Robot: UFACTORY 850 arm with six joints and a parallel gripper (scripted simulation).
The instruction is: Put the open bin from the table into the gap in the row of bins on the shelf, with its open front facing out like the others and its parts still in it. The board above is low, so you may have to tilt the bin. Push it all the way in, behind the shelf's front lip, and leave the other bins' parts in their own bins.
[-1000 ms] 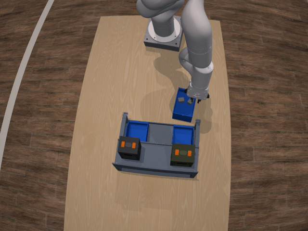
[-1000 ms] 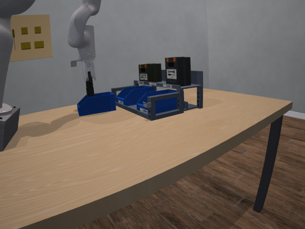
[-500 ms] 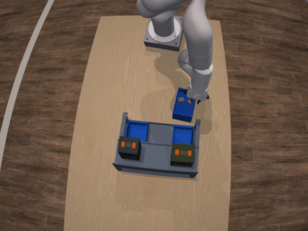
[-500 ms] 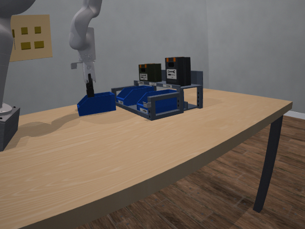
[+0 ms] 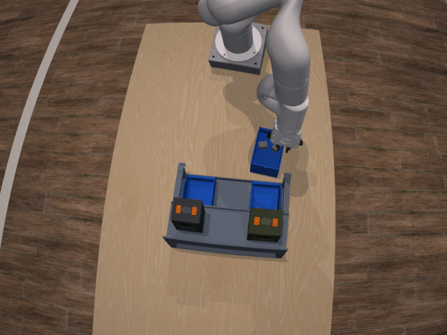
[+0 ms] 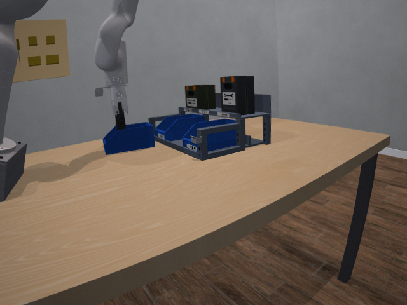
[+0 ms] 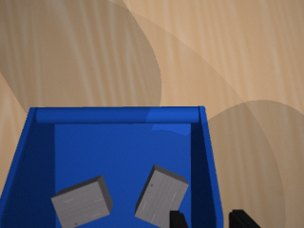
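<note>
The loose blue bin (image 5: pixel 265 160) (image 6: pixel 130 139) (image 7: pixel 119 152) stands on the table (image 5: pixel 162 108) just behind the shelf's right end. Two grey blocks (image 7: pixel 83 201) (image 7: pixel 161 192) lie in it, and they also show in the overhead view (image 5: pixel 262 144). My gripper (image 5: pixel 283 147) (image 6: pixel 119 122) (image 7: pixel 209 220) points down at the bin's right side wall. One finger is inside the bin and one outside, with room on both sides of the wall. The grey shelf (image 5: pixel 230 230) (image 6: pixel 217 152) holds two blue bins (image 5: pixel 198 189) (image 5: pixel 265 195) with an empty gap (image 5: pixel 232 192) between them.
A black box (image 5: pixel 187 214) (image 6: pixel 237 94) and a dark green box (image 5: pixel 264 224) (image 6: pixel 200 96) stand on the shelf's upper board. The robot's base (image 5: pixel 236 50) is at the table's far end. The shelf's side posts rise beside the outer bins.
</note>
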